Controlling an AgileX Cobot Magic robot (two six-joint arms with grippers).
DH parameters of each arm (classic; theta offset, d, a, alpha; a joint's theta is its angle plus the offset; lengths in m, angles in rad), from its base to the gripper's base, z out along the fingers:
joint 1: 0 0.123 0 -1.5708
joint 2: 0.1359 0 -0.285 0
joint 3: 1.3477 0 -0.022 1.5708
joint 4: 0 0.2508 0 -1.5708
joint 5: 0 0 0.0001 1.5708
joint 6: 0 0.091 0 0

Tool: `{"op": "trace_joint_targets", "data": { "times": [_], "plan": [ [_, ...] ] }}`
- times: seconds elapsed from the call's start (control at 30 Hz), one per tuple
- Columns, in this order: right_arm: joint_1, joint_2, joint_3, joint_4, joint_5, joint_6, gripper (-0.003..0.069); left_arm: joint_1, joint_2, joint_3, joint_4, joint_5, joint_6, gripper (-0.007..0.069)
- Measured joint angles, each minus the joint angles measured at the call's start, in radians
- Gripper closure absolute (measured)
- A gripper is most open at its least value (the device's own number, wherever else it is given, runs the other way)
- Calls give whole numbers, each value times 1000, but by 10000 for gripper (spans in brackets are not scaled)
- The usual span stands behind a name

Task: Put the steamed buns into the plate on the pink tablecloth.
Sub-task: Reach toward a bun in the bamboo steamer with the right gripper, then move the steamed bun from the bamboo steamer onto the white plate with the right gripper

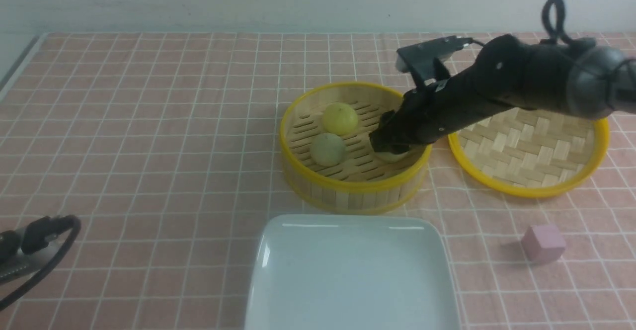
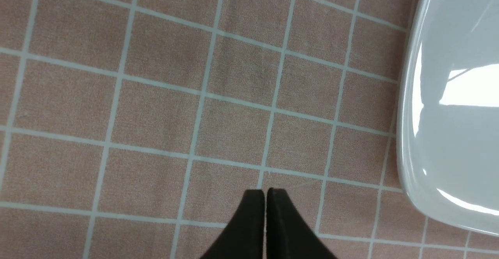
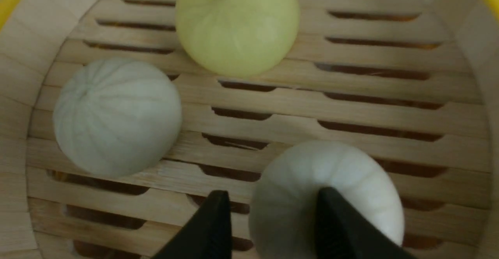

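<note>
Three steamed buns lie in the bamboo steamer basket [image 1: 348, 191]: a yellow one [image 1: 340, 118] [image 3: 236, 25], a pale green one [image 1: 328, 149] [image 3: 117, 114], and a second pale one [image 1: 393, 157] [image 3: 351, 173] under my right gripper. My right gripper [image 1: 390, 147] [image 3: 273, 190] reaches down into the basket with its jaws apart. One finger stands beside this bun and the other lies over its top. The white square plate [image 1: 348, 219] [image 2: 448, 142] sits on the pink tablecloth [image 1: 149, 146], in front of the basket. My left gripper [image 1: 44, 230] [image 2: 265, 192] is shut and empty above the cloth, left of the plate.
The round woven lid [image 1: 531, 146] lies right of the basket, partly under my right arm. A small pink cube [image 1: 543, 243] sits on the cloth right of the plate. A pale wall runs behind the table's far edge.
</note>
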Motion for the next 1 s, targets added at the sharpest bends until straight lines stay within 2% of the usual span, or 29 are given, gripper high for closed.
{"op": "trace_joint_targets", "data": {
  "times": [0.07,0.17,0.37,0.5,0.57,0.6,0.73,0.83,1.0],
  "plan": [
    [9,-2,0,-19,-3,0,559,0,0,0,16,-2,0,588],
    [6,-44,0,-51,27,13,641,0,0,0,25,-2,0,584],
    [6,-290,10,-142,252,143,652,0,0,0,27,-3,0,582],
    [16,-464,197,-118,378,241,652,0,0,0,27,-3,0,576],
    [27,-487,263,-111,370,247,652,0,0,0,27,-5,0,575],
    [57,-503,379,-101,340,251,652,0,0,0,27,-10,0,573],
    [129,-512,532,-91,224,252,650,0,0,0,27,-33,0,572],
    [192,-512,596,-83,123,252,643,0,0,0,27,-46,0,567],
    [231,-512,614,-80,31,253,636,0,0,0,27,-49,0,563]
  ]
}}
